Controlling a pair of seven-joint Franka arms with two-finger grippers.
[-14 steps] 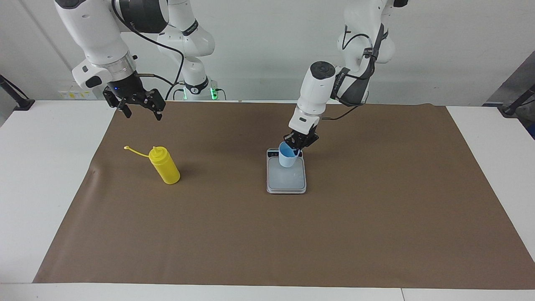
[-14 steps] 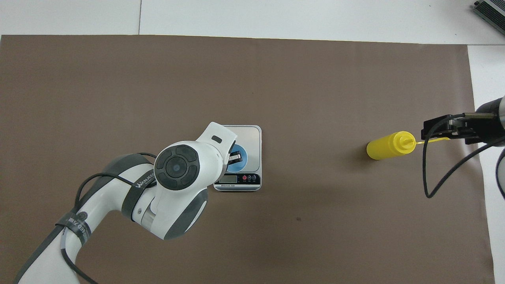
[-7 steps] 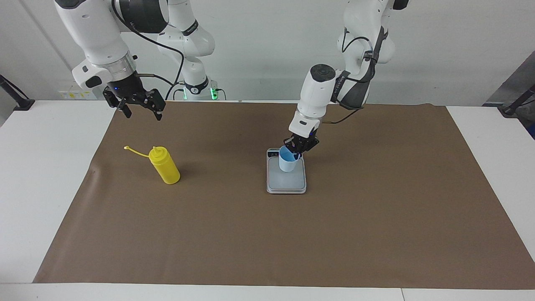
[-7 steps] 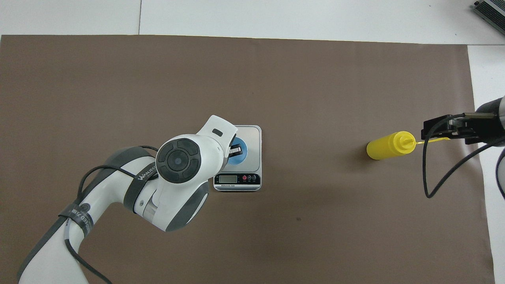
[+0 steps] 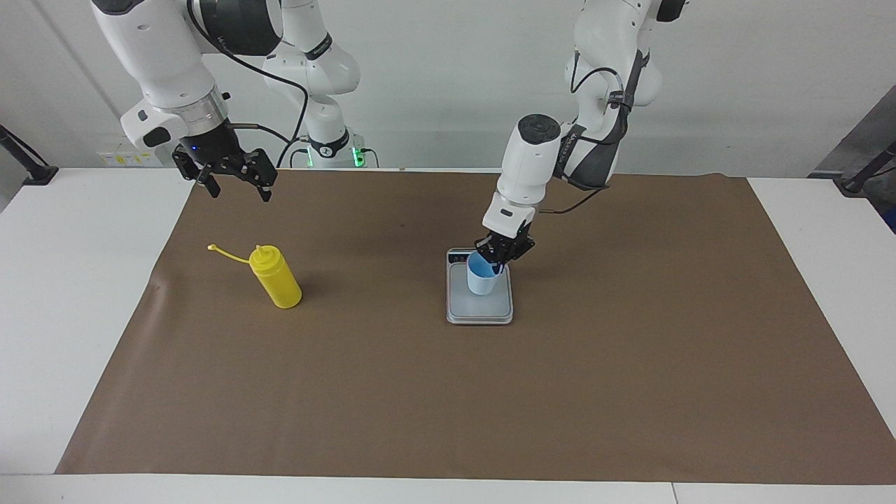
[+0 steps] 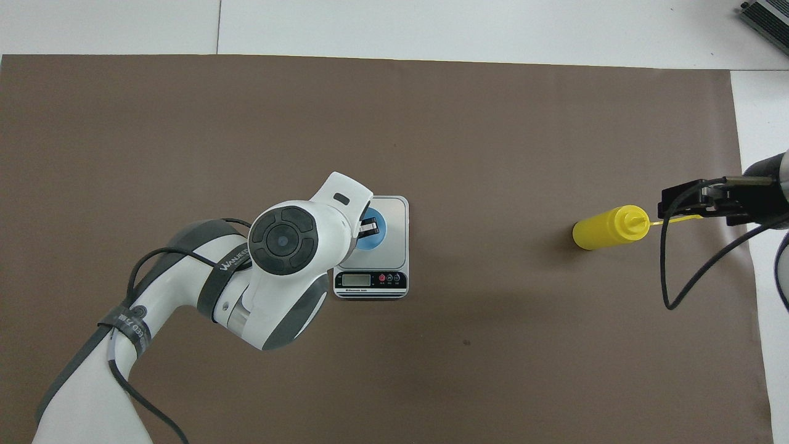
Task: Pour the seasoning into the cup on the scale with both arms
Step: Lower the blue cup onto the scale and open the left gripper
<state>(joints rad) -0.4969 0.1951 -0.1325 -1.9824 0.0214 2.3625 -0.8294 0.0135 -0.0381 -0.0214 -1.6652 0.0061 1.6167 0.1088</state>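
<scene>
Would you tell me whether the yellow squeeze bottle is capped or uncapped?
Uncapped: the yellow bottle stands upright with its tethered cap hanging out sideways, off the nozzle.

A plain white room around a covered worktop

A white worktop [image 5: 84, 294] fills the scene, most of it covered by a large brown mat [image 5: 490, 392] whose edge ripples slightly toward the right arm's end. A seam runs across the bare white surface along the edge farthest from the robots. A pale, unmarked wall [image 5: 434, 84] rises at the robots' end, evenly lit with soft shadows. Low on it sits a white socket strip [image 5: 129, 158] with yellow labels. Dark clamped stands [image 5: 28, 164] grip both ends of the worktop, and a small green light [image 5: 358, 151] glows near the wall.
</scene>
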